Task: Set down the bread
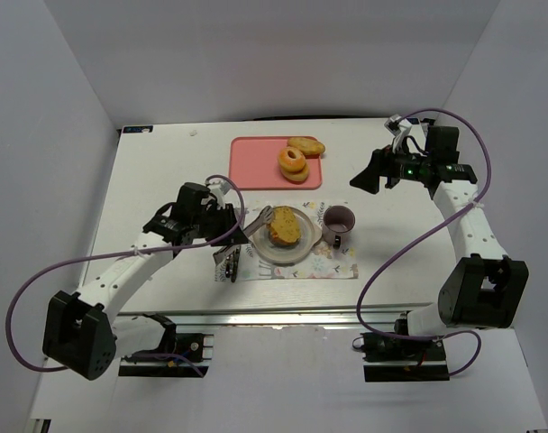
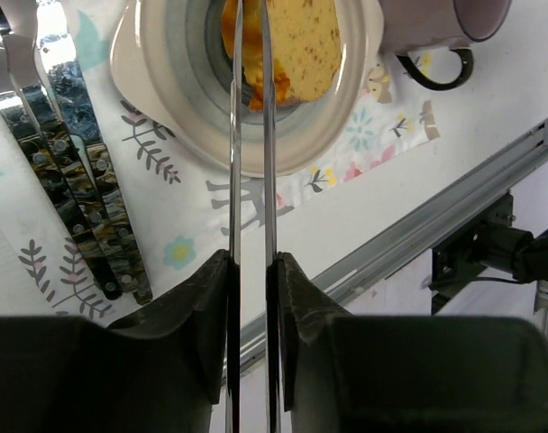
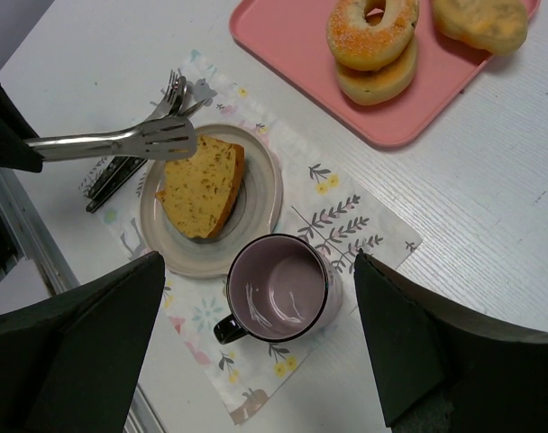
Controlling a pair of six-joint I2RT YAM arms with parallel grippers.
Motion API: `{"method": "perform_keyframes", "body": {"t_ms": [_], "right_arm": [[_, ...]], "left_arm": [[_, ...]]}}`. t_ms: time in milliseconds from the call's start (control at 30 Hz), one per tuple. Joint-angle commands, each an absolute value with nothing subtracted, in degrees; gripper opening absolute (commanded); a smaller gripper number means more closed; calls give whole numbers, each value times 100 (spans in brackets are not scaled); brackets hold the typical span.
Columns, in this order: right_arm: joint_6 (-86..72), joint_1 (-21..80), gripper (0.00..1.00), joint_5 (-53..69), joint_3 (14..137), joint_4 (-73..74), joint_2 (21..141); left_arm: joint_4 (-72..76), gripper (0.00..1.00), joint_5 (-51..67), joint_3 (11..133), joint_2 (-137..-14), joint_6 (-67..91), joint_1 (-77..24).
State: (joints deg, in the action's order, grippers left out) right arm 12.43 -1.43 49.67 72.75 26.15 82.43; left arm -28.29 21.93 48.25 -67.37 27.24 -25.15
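Tongs (image 2: 250,180) in the fingers (image 2: 197,316) — thin blades nearly together, over bread (image 2: 305,45) on a plate (image 2: 157,86)

White arm links (image 1: 470,233), black joints (image 1: 76,332), purple cables (image 1: 10,329).

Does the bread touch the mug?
Apart. The right wrist view shows the bread lying on the plate, with bare plate rim between it and the mug.

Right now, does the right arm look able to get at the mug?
Probably yes: the right fingers are open and point toward the mug, nothing lies between, and the tongs are over the plate, not the mug.
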Motion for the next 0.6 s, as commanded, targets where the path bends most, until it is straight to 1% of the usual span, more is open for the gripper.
{"method": "perform_keyframes", "body": {"t_ms": [0,33,67,300,400,567], "right_arm": [[1310,-167,90,4983,7330,2663,8016],[1318,-167,89,4983,7330,2663,8016],[1318,-167,89,4975,7321,2672,8016],[1301,-167,89,5018,7304,2619,8059],[1283,-167,89,5036,7286,2619,8060],[1274,-167,89,5089,7286,2628,8068]], "left_arm": [[-2795,35,2048,4869,-6759,2602,-2549],[-2778,39,2039,4878,-6776,2602,-2549],[-2786,40,2039,4887,-6785,2602,-2549],[-2926,45,2013,4992,-6715,2549,-2549],[-3014,48,1890,5106,-6671,2531,-2549],[-3155,51,1670,5308,-6609,2487,-2549]]}}
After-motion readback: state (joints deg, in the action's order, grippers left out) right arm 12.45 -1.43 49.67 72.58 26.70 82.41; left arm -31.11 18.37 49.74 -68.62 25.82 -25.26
